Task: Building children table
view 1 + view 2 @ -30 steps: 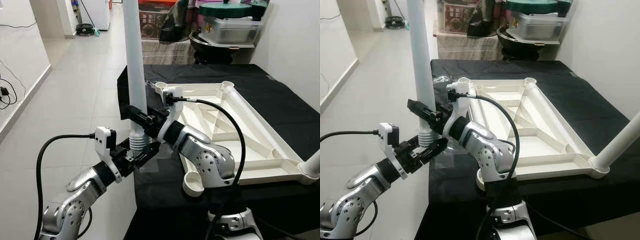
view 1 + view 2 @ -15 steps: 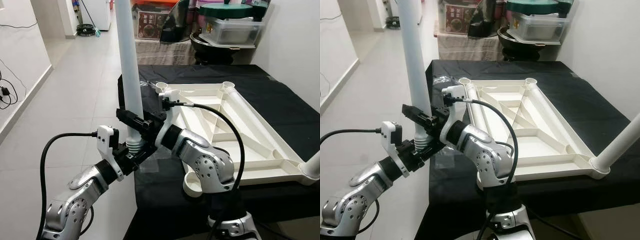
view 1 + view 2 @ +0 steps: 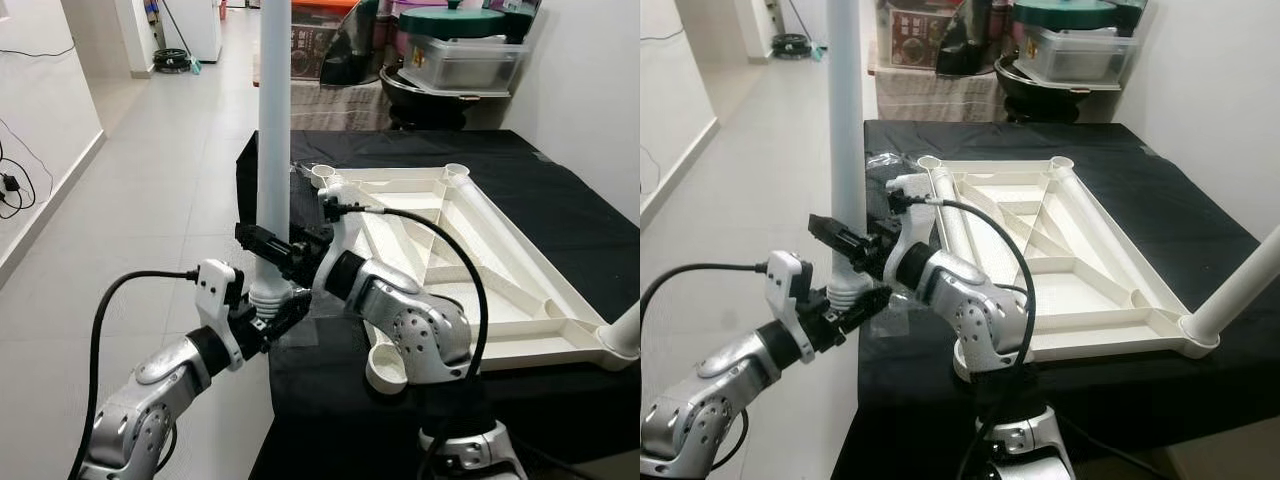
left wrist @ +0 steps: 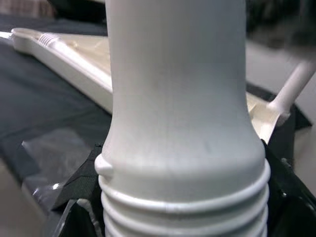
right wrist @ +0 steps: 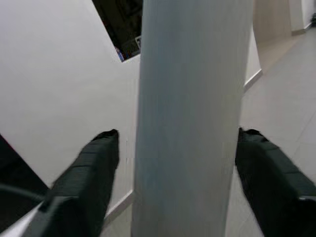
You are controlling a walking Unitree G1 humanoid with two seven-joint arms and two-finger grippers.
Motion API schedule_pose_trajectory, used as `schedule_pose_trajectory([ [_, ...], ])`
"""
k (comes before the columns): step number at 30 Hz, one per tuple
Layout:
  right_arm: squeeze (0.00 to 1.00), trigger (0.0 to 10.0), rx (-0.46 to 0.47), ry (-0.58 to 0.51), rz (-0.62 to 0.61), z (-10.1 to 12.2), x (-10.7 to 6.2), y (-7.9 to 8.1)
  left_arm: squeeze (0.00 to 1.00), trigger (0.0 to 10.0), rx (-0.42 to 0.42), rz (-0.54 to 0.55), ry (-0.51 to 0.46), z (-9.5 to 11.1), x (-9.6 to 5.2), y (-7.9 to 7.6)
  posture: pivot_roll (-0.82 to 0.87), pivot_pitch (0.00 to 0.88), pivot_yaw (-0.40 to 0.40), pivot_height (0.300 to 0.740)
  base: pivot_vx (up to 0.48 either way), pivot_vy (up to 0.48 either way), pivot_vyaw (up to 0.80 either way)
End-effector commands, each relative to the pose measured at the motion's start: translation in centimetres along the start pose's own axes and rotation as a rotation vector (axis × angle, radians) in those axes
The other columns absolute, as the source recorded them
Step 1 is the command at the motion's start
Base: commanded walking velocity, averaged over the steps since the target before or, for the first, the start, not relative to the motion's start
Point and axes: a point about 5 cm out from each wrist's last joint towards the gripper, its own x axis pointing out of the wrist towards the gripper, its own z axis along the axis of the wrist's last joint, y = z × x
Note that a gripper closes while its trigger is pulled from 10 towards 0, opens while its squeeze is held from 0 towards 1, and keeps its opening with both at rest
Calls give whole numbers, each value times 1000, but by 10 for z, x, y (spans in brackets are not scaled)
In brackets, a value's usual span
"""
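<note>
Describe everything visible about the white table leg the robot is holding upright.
The white table leg is a long smooth tube of what looks like plastic, standing near vertical off the near left corner of the black-covered table. Its top runs out of frame. Its lower end widens into a collar with threaded ridges. The left tool grips the threaded end; the right tool straddles the tube just above, whether touching I cannot tell.

A big table [image 3: 560, 210] is wearing a black cloth. A white table top [image 3: 470, 260] is lying upside down on the cloth, with its ribs showing. A clear plastic bag [image 3: 890, 312] is lying on the cloth near the table's edge. Grey floor tiles [image 3: 150, 180] are lying beside the table.
</note>
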Motion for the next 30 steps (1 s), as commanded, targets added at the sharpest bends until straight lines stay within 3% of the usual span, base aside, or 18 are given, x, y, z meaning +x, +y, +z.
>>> schedule_pose_trajectory([
  [1, 1000, 10000, 52, -5, -7, 4, 0, -3, 0, 10000, 43, -29, 23, -3, -2, -2, 104, 0, -70, 740, 0, 0, 0],
  [5, 1000, 10000, 169, -24, -22, 14, 3, -9, 0, 10000, 106, -57, 89, -10, -11, -2, 107, 0, -70, 740, 0, 0, 0],
  [7, 1000, 10000, 169, -24, -22, 14, 3, -9, 0, 10000, 106, -57, 89, -10, -11, -2, 107, 0, -70, 740, 0, 0, 0],
  [8, 1000, 10000, 248, 0, -8, 13, 4, -11, 0, 10000, 138, -67, 113, -12, -14, -2, 114, 0, -76, 740, 0, 0, 0],
  [9, 0, 10000, 312, 21, -2, 9, 5, -12, 0, 10000, 162, -76, 131, -13, -15, -1, 119, 0, -77, 740, 0, 0, 0],
  [11, 0, 10000, 376, 64, 5, 1, 7, -12, 0, 10000, 187, -89, 151, -15, -17, -1, 121, 0, -79, 740, 0, 0, 0],
  [18, 0, 9843, 413, 176, 36, -20, 6, -2, 0, 10000, 208, -104, 165, -18, -18, -2, 117, 0, -77, 740, 0, 0, 0],
  [19, 0, 3059, 409, 174, 26, -21, 6, -3, 0, 10000, 208, -105, 164, -18, -18, -2, 117, 0, -77, 740, 0, 0, 0],
  [20, 0, 3059, 409, 174, 26, -21, 6, -3, 0, 10000, 208, -105, 164, -18, -18, -2, 117, 0, -77, 740, 0, 0, 0],
  [21, 0, 0, 403, 153, 5, -21, 6, -4, 0, 10000, 208, -109, 163, -18, -17, -3, 116, 0, -74, 740, 0, 0, 0],
  [23, 0, 0, 402, 139, -2, -19, 6, -4, 0, 10000, 208, -111, 162, -18, -17, -3, 116, 0, -74, 740, 0, 0, 0],
  [26, 0, 0, 290, 56, -12, -9, 5, -3, 0, 10000, 201, -126, 157, -19, -14, -5, 110, 0, -69, 740, 0, 0, 0],
  [30, 0, 0, 245, 33, -1, -7, 5, 1, 0, 10000, 199, -139, 153, -19, -13, -7, 112, 0, -71, 740, 0, 0, 0],
])
